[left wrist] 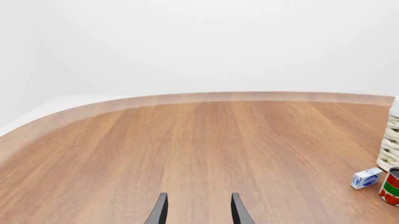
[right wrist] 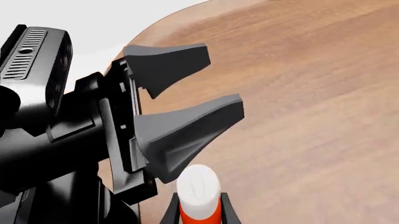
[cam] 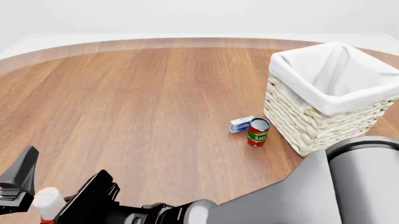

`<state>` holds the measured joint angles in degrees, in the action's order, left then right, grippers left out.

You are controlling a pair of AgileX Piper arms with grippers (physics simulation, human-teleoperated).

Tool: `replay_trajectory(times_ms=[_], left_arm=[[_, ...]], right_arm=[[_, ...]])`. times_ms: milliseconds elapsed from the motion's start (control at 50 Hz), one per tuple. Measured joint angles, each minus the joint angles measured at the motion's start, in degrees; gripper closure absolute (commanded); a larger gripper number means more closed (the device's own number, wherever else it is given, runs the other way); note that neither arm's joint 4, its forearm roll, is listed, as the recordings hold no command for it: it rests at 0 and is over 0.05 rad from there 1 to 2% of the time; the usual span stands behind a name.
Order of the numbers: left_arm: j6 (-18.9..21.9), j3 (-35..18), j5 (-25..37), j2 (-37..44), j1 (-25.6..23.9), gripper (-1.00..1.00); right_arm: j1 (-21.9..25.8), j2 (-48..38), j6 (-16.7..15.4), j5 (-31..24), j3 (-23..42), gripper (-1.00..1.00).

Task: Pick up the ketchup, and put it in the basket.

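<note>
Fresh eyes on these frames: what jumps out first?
The white wicker basket dominates the far right of the table, with a tomato sauce can and a small blue-and-white box just beside it. At the near left corner, the right tool is beside the ketchup, its white cap showing outside the fingers, with the open left tool close by.

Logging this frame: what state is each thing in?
Small red ketchup bottle, white cap: upright, just beside right gripper.
Large white wicker basket, cloth-lined: upright, looks empty.
Red-and-green tomato sauce can: upright.
Small blue-and-white box: lying flat.
Left gripper: open, empty.
</note>
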<state>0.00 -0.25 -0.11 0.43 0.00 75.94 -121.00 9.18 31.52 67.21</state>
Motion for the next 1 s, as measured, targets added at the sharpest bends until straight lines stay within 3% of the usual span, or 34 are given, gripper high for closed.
replay_trajectory(times_ms=[1000], left_arm=[[0.0, 0.0, 0.0, 0.0, 0.0, -1.00]], right_arm=[[-13.2, 10.0, 0.5, 2.8, -5.3, 1.00]])
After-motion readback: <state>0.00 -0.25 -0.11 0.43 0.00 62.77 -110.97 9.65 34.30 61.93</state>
